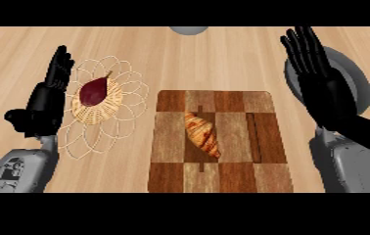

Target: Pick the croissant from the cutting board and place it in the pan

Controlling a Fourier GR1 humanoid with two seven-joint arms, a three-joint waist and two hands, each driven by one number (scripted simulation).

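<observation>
The golden flaky croissant (202,133) lies near the middle of the checkered brown wooden cutting board (239,175), clear of its edges. The right hand (321,84) is raised open, empty, hiding what seems a grey round pan (352,72). The left hand (47,99) rests open beside a wire basket (108,106).

Kitchen: wooden counter (217,58), cutting board (231,175) with croissant (202,133), grey pan (354,75).

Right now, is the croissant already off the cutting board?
No. The croissant lies on the cutting board, and neither the left hand nor the right hand touches it.
</observation>
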